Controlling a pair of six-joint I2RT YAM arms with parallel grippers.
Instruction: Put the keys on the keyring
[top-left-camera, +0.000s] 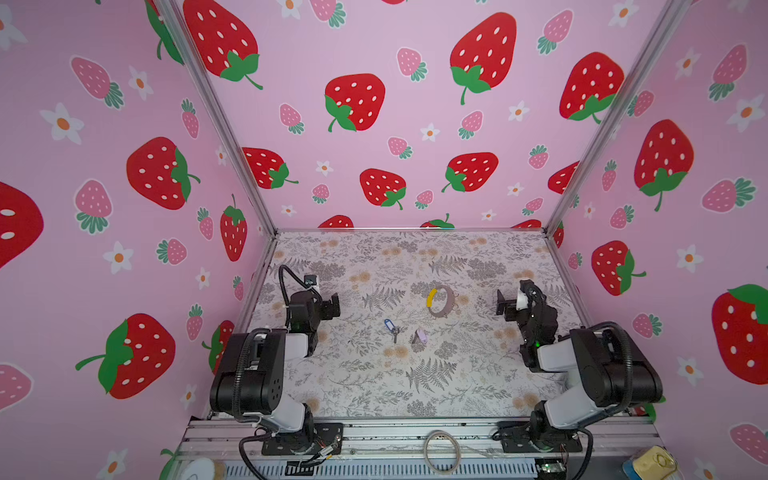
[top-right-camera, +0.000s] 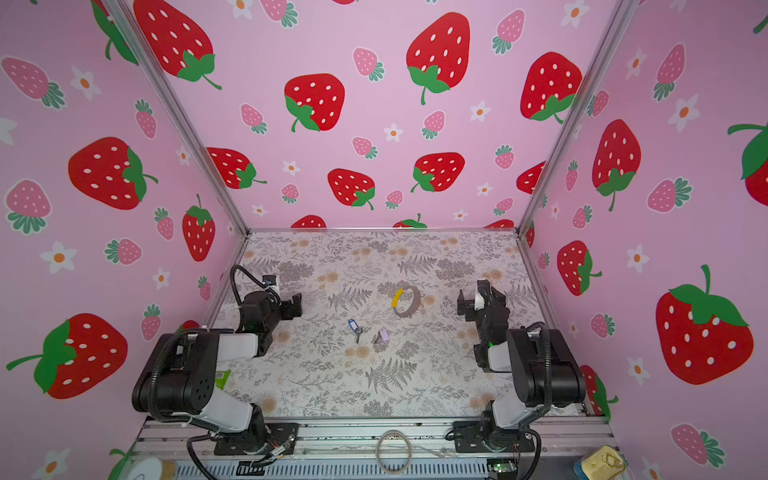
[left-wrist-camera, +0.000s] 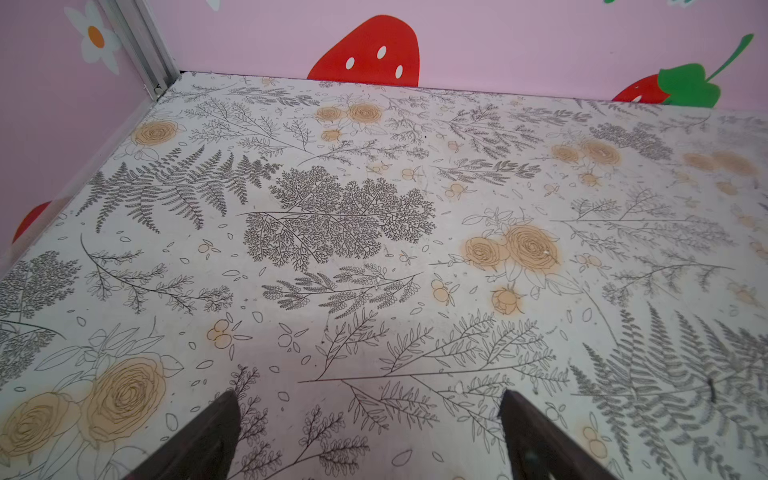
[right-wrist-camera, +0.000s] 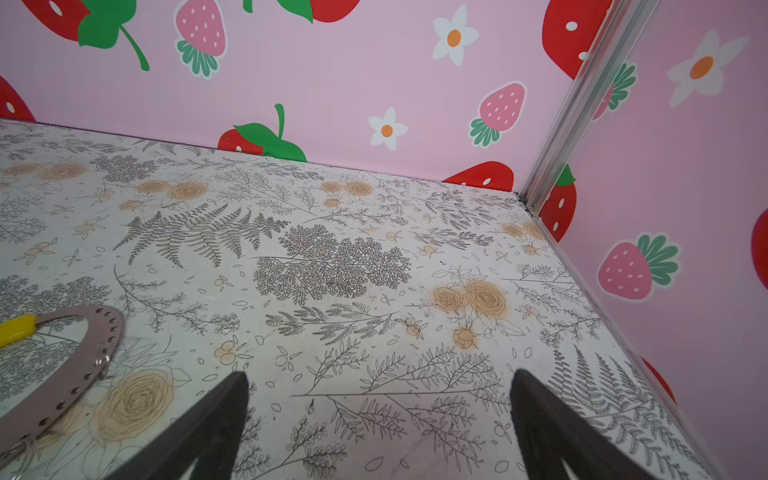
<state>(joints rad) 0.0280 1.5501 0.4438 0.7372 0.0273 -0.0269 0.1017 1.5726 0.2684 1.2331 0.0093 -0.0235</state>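
The keyring (top-left-camera: 441, 302) (top-right-camera: 407, 301), a thin grey ring with a yellow section and small metal loops, lies flat mid-table; its edge (right-wrist-camera: 79, 365) shows in the right wrist view. Nearer the front lie two small dark keys, one with a blue tag (top-left-camera: 390, 326) (top-right-camera: 354, 326), one with a pale lilac tag (top-left-camera: 420, 336) (top-right-camera: 384, 336). My left gripper (top-left-camera: 334, 305) (top-right-camera: 297, 305) (left-wrist-camera: 370, 399) hovers open at the left, well clear of the keys. At the right, my right gripper (top-left-camera: 502, 302) (top-right-camera: 462, 302) (right-wrist-camera: 380, 380) stands open beside the keyring. Both hold nothing.
Pink strawberry-print walls close in the floral table (top-left-camera: 374, 382) on three sides. A plain pale hoop (top-left-camera: 441, 451) (top-right-camera: 393, 451) rests on the metal rail at the front edge. A yellow tin (top-left-camera: 656, 461) sits at the front right corner.
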